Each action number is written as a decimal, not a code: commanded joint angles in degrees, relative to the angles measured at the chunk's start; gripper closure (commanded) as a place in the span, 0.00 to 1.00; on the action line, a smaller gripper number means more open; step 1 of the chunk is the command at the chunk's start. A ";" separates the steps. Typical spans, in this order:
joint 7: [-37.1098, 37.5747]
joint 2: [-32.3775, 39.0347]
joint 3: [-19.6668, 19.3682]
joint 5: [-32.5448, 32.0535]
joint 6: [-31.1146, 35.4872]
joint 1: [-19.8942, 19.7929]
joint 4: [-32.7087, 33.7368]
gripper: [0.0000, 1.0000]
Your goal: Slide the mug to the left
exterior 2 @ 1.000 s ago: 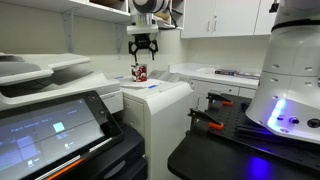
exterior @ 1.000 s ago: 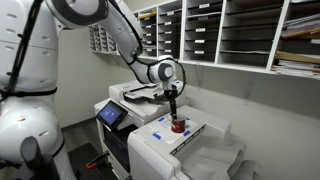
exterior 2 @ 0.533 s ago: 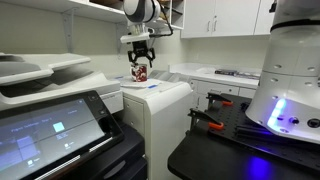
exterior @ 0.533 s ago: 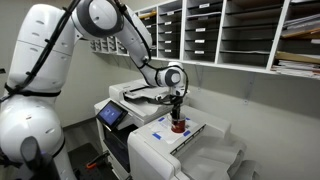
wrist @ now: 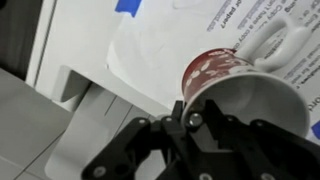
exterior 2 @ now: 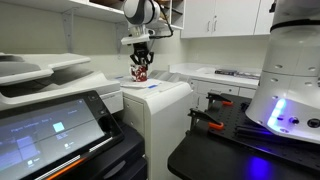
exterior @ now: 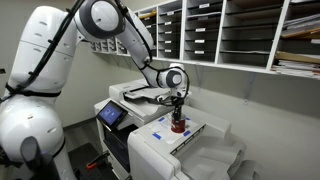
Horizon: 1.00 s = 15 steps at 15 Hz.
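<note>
A dark red mug [exterior: 178,126] stands upright on the white printer [exterior: 150,150], directly beneath the tool [exterior: 178,113], whose jaws straddle its rim; whether they clamp it cannot be told. The wrist view shows the mug's inside pale. Right of the tool, behind it, wall shelves [exterior: 250,40] hold stacked paper.

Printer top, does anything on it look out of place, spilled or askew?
The small dark red mug with a white handle stands on a printed sheet atop the white printer, an odd spot for a cup. It looks upright; no spill shows.
</note>
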 commanded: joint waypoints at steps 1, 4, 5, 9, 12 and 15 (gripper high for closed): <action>-0.76 -0.71 -0.82 0.90 -0.75 1.35 -0.53 0.94; -2.79 -3.84 -0.35 0.44 0.78 1.58 -3.45 0.94; -3.12 -4.99 -0.48 -0.46 1.82 1.99 -4.93 0.94; -2.04 -9.14 -0.45 -2.93 8.53 3.94 -11.31 0.95; -1.32 -10.28 0.28 -2.04 14.30 4.95 -14.19 0.94; 0.00 -9.65 0.32 -2.10 17.88 6.36 -14.97 0.94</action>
